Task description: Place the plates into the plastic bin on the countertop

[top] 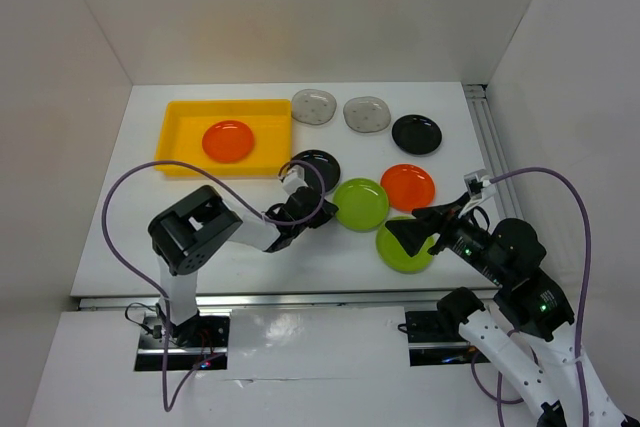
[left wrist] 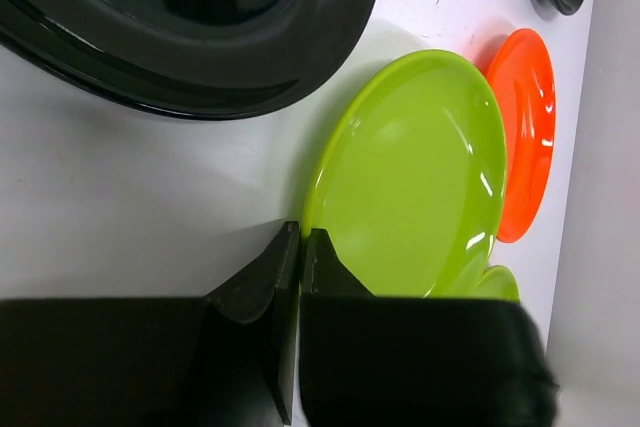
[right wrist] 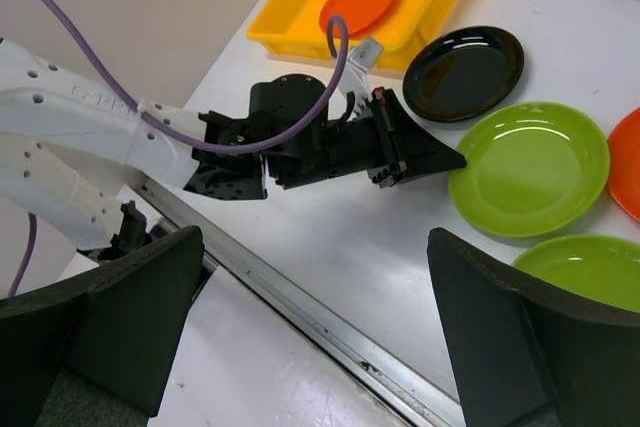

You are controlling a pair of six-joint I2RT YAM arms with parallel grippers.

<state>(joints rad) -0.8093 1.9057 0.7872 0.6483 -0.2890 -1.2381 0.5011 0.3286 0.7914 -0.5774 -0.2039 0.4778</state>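
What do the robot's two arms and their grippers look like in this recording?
The left arm and right arm have white links and black joint housings. A thin purple cable loops along each. The left gripper and right gripper carry black wedge-shaped fingers. Small green lights glow on the joints.

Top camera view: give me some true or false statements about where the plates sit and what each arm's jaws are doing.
1. The yellow bin holds one orange plate. True.
2. Both grey plates are inside the bin. False: they lie on the countertop, to the right of the bin.
3. The left gripper has its jaws wide open. False: the jaws are closed, their tips at the rim of a lime green plate.
4. The right gripper has its jaws open. True.
5. A black plate lies just beside the bin's near right corner. True.
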